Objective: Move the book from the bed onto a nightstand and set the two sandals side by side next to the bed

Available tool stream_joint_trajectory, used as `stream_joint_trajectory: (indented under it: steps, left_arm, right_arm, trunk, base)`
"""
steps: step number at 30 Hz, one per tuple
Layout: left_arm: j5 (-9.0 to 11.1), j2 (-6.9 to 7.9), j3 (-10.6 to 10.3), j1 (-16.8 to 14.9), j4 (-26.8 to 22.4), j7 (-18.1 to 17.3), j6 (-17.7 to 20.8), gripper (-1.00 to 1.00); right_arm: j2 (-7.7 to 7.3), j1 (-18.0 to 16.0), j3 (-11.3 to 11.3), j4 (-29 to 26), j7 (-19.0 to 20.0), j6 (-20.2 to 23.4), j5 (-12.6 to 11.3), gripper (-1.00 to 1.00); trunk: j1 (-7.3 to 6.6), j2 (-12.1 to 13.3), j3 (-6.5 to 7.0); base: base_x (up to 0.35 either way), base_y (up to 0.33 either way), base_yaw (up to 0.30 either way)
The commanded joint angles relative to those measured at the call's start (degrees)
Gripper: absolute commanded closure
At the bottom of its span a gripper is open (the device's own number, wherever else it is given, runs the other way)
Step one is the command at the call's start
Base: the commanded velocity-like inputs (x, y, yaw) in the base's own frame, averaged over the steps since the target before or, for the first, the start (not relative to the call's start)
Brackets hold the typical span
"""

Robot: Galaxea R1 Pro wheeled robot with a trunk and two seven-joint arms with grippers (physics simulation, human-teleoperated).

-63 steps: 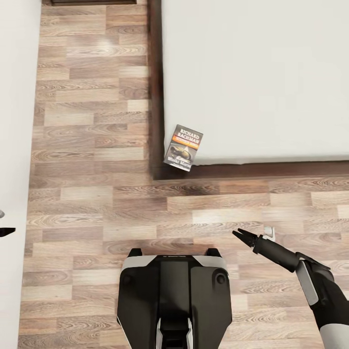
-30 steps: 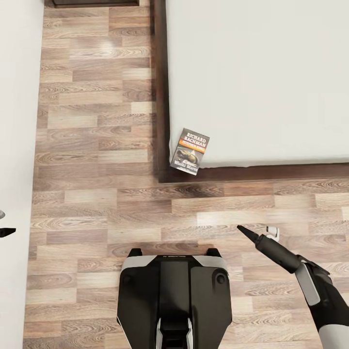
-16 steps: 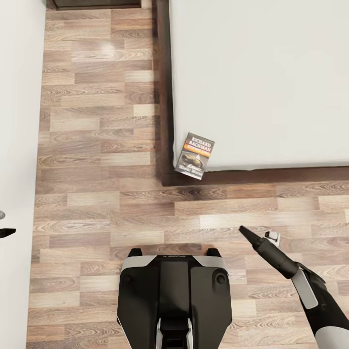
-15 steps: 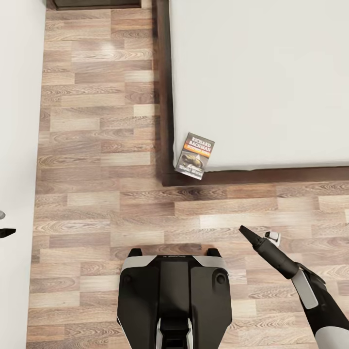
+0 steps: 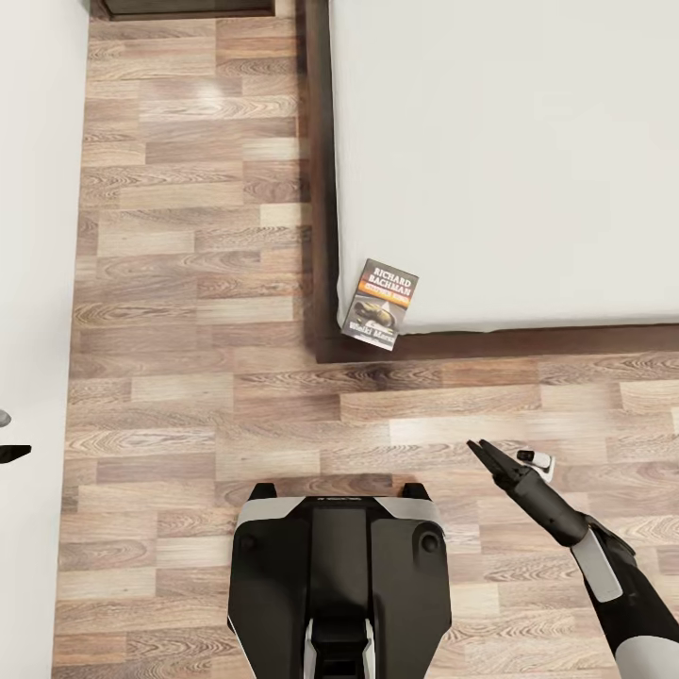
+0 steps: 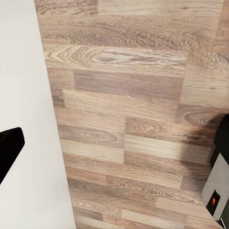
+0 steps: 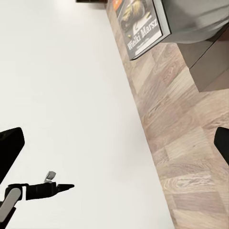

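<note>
The book [image 5: 381, 305], dark grey with white lettering and an orange band, lies on the near left corner of the bed [image 5: 509, 141] and overhangs the mattress edge; the right wrist view shows the book [image 7: 143, 24] too. My right gripper [image 5: 483, 453] hovers high over the floor in front of that corner, apart from the book. Its jaws stand wide apart with nothing between them, as the right gripper [image 7: 114, 143] shows. My left gripper [image 5: 11, 451] sits at the far left by the wall, also open and empty [image 6: 117, 138]. The sandals are out of view.
A white wall [image 5: 33, 283] runs along the left. Wood plank floor [image 5: 189, 283] lies between the wall and the bed's dark frame [image 5: 321, 189]. A dark brown wooden edge [image 5: 189, 8], likely the nightstand, shows at the far end. My base [image 5: 339, 566] is below.
The whole view has shifted, so the camera moved. My right gripper has turned at the wrist and drawn slightly back. The book stays on the bed corner.
</note>
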Motion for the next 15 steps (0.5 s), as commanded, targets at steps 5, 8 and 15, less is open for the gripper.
stream_joint_trajectory:
  steps: [5, 8, 15]
  left_arm:
    - [-0.5, -0.05, 0.06, -0.03, -0.01, -0.56, 0.25, -1.0]
    - [-0.5, -0.08, 0.06, -0.03, -0.01, -0.54, 0.25, -1.0]
    - [-0.6, -0.06, 0.01, -0.03, -0.01, -0.52, 0.25, -1.0]
  right_arm:
    - [-0.18, -0.01, -0.36, 0.26, 2.08, 0.63, -0.41, -1.0]
    - [-0.19, -0.01, -0.51, 0.36, 2.63, 0.66, -0.48, -1.0]
    - [0.15, -0.01, -0.48, 0.55, 3.28, 0.64, -0.54, -1.0]
  trunk:
    - [0.04, -0.09, -0.05]
    - [0.04, -0.09, -0.05]
    - [0.04, -0.09, -0.05]
  base:
    - [0.001, 0.001, 0.0]
    - [0.0, 0.0, 0.0]
    - [0.0, 0.047, 0.0]
